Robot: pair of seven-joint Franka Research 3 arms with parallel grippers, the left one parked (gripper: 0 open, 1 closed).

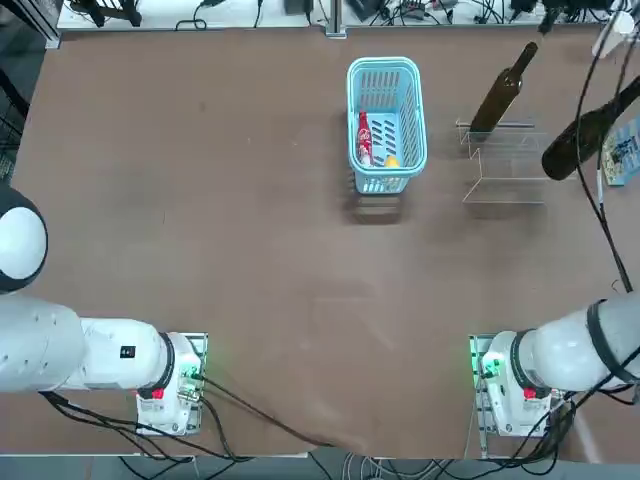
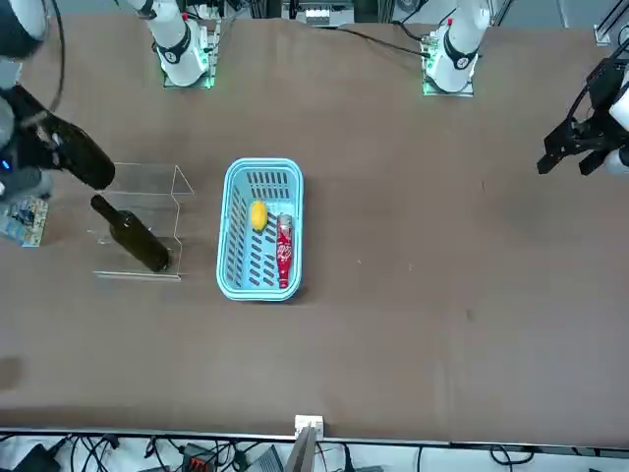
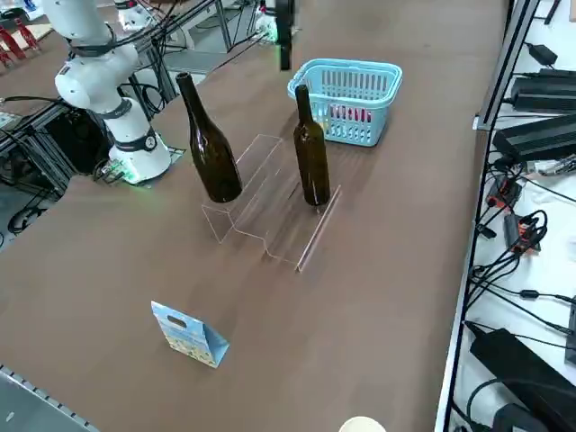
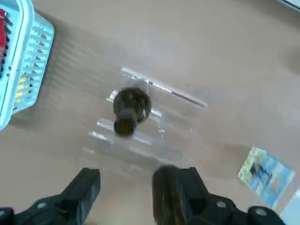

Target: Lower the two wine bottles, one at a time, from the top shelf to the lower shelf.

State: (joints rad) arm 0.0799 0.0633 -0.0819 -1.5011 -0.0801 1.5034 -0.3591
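Note:
The clear acrylic stand [image 1: 505,190] has two tiers. One dark wine bottle [image 3: 311,157] stands upright on the tier farther from me, which looks like the lower shelf [image 2: 138,274]. The other wine bottle [image 3: 211,157] stands upright at the stand's right end on the tier nearer me. My right gripper [image 4: 139,171] hangs above that end, pointing down, fingers open. The near bottle's neck [image 4: 165,197] shows between the fingers, close against one of them; whether they touch I cannot tell. The far bottle's top [image 4: 130,108] lies beyond the fingertips.
A light-blue basket [image 1: 386,70] holding a small red bottle [image 1: 365,138] and a yellow item stands left of the stand. A small blue printed card [image 3: 189,335] stands on the table right of the stand. Cables run along the table's right edge.

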